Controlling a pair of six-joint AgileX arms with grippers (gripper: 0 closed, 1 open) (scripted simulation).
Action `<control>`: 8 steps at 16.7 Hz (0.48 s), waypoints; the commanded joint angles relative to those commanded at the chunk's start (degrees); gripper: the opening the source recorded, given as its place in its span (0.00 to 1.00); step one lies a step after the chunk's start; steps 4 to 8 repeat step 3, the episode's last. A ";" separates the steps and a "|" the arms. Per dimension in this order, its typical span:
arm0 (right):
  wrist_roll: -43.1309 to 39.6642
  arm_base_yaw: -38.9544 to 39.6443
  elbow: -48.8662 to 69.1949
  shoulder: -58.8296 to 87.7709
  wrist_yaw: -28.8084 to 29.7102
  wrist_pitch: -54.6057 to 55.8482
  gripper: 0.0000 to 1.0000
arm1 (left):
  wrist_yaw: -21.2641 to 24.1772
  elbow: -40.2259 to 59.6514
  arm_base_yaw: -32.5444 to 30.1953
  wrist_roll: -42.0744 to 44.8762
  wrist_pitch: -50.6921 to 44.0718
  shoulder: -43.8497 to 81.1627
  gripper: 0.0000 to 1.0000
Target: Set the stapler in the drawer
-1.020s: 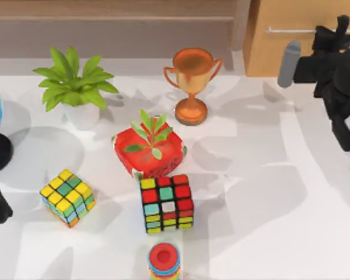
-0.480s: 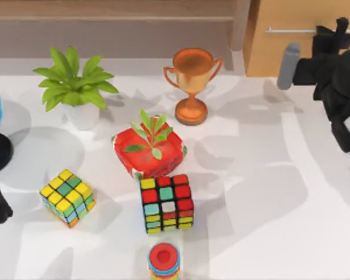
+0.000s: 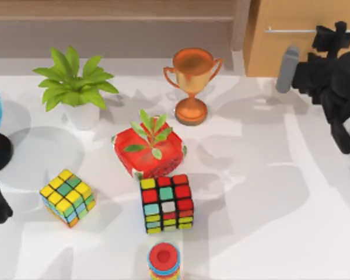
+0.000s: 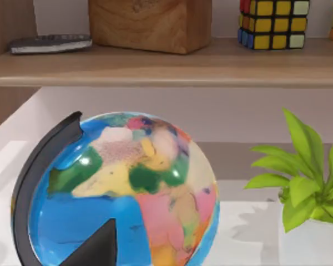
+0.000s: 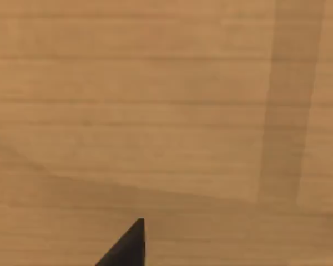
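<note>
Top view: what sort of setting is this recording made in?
Probably a staged tabletop in a simulated study or office: a white table strewn with a puzzle cube, potted plant and trophy, beside a wooden drawer.

The right half of the desk (image 3: 262, 221) lies bare from the near edge up to the drawer (image 3: 306, 49) at the far right, giving broad room for a hand there. The right arm's gripper (image 3: 329, 38) stands close against the drawer front, beside its handle (image 3: 291, 30). Left of that lane the middle is crowded: a trophy (image 3: 192, 84), a red pot with a sprig (image 3: 150, 150), a black puzzle cube (image 3: 167, 203) and a ring stack (image 3: 164, 261) line up front to back. Farther left stand a white potted plant (image 3: 76, 87), a tilted cube (image 3: 67, 197) and a globe (image 4: 122, 188), with narrow gaps between.
</note>
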 joint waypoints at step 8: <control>0.00 0.00 0.00 0.00 0.00 0.00 1.00 | 0.00 0.00 0.00 0.00 0.00 0.00 1.00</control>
